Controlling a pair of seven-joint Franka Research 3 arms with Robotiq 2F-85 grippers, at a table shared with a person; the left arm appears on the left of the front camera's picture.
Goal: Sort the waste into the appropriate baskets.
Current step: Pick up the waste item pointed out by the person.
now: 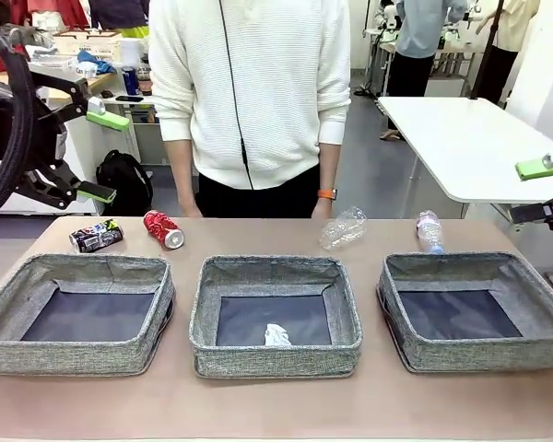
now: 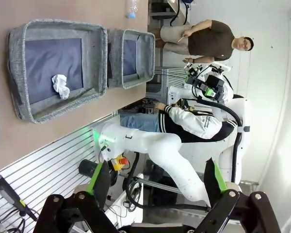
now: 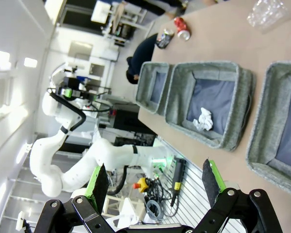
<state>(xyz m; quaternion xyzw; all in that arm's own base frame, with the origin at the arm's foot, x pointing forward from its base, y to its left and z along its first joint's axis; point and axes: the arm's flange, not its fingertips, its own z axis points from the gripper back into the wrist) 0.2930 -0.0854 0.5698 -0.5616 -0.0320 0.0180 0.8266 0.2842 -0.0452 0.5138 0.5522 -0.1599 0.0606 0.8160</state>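
Note:
Three grey baskets stand in a row: left [image 1: 74,354], middle [image 1: 276,359] and right [image 1: 479,357]. A crumpled white paper ball [image 1: 276,335] [image 2: 60,86] [image 3: 202,119] lies in the middle basket. Behind the baskets, on the table, lie a dark multicoloured can [image 1: 96,237], a red can [image 1: 163,229], a crushed clear bottle [image 1: 342,228] and a small bottle with a pinkish label [image 1: 429,232]. My left gripper [image 1: 104,157] hangs open, high above the table's left edge. Off the right edge, my right gripper [image 1: 535,191] is open too. Both are empty.
A person in a white sweater [image 1: 249,92] stands at the far side, one hand [image 1: 323,208] low beside the crushed bottle. Bare table runs in front of the baskets. A white table [image 1: 461,138] stands behind at the right.

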